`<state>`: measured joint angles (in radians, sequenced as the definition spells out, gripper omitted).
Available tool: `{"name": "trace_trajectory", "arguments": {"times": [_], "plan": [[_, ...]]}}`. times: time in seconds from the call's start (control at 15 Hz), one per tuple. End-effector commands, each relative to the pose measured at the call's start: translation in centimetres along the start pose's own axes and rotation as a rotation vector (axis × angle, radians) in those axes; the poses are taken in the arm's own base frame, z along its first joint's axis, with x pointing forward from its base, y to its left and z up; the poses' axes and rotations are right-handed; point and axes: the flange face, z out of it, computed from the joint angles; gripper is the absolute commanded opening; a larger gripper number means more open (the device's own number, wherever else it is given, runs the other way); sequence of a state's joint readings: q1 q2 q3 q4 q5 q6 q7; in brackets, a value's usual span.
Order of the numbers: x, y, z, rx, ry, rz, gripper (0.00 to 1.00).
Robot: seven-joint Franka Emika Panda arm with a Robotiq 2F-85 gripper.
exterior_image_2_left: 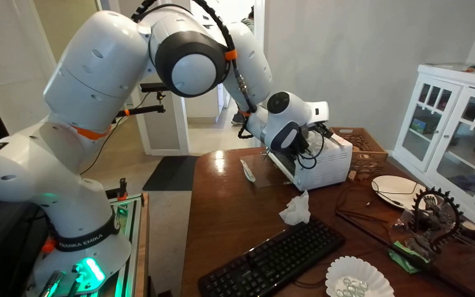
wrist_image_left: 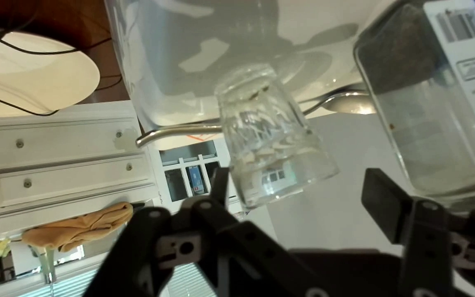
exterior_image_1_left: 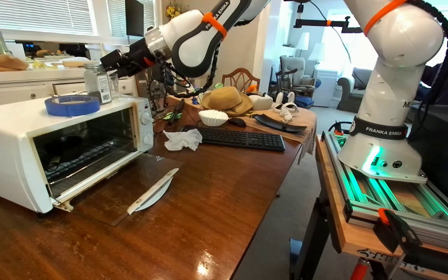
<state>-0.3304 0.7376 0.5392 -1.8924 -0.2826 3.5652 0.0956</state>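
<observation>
My gripper [wrist_image_left: 299,194] is open and empty in the wrist view, which stands upside down. A clear drinking glass [wrist_image_left: 262,136] stands just ahead, between the lines of the two fingers; whether a finger touches its rim I cannot tell. A clear jar [wrist_image_left: 435,103] with a white barcode label and dark contents is beside it, close to the right-hand finger. A metal spoon [wrist_image_left: 351,103] lies behind the glass. In an exterior view, the gripper [exterior_image_1_left: 113,68] is above the white toaster oven [exterior_image_1_left: 6,120], close to the jar [exterior_image_1_left: 98,83] and the glass [exterior_image_1_left: 114,82].
A blue tape roll [exterior_image_1_left: 72,105] lies on the oven top. The oven door [exterior_image_1_left: 150,192] is open downward. A tissue [exterior_image_1_left: 183,139], keyboard [exterior_image_1_left: 239,139] and white fluted bowl [exterior_image_1_left: 213,118] are on the table. A white plate [exterior_image_2_left: 394,189] and wicker basket [exterior_image_2_left: 365,148] are near the oven.
</observation>
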Motion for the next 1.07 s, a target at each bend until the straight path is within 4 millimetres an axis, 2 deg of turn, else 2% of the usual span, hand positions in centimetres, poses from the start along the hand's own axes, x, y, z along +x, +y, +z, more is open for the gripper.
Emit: {"name": "trace_trajectory", "arguments": {"times": [0.0, 0.27, 0.47, 1.0], "plan": [[-0.2, -0.1, -0.4, 0.006, -0.010, 0.004, 1.00], [0.1, -0.4, -0.6, 0.019, -0.006, -0.009, 1.00], [1.2, -0.9, -1.5, 0.024, 0.012, -0.036, 1.00], [4.5, -0.3, -8.1, -0.083, 0.017, -0.130, 1.00]]}}
